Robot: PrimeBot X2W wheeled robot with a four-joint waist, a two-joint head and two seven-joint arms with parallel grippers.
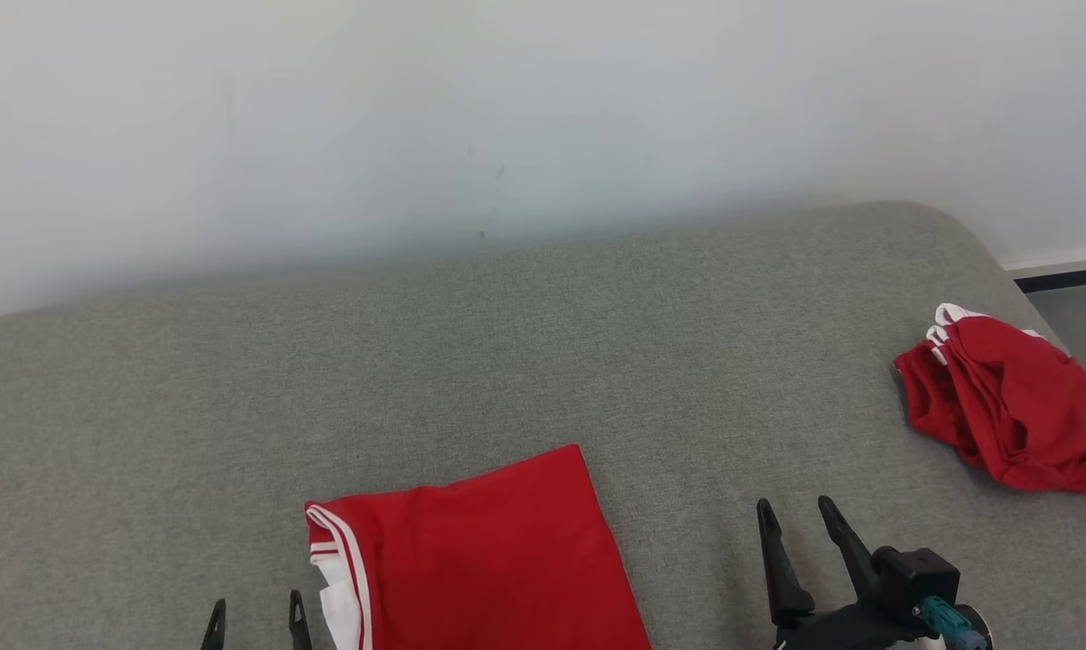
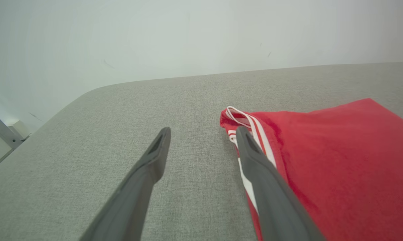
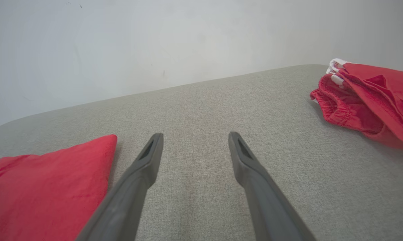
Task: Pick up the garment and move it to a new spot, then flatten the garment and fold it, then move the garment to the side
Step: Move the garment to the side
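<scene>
The left end effector (image 1: 256,603) and right end effector (image 1: 795,506), both wide open and empty, flank the folded red garment (image 1: 479,560) lying flat at the table's (image 1: 236,406) near edge, its striped edge (image 1: 339,542) just beside the left, the nearer arm.

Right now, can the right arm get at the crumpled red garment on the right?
Probably yes. The crumpled red garment lies ahead and to the right of the right arm's open jaws, with bare grey cushion between and nothing in the way.

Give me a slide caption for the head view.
Folded garment on grey surface between open left gripper and open right gripper; crumpled red garment at right.
</scene>
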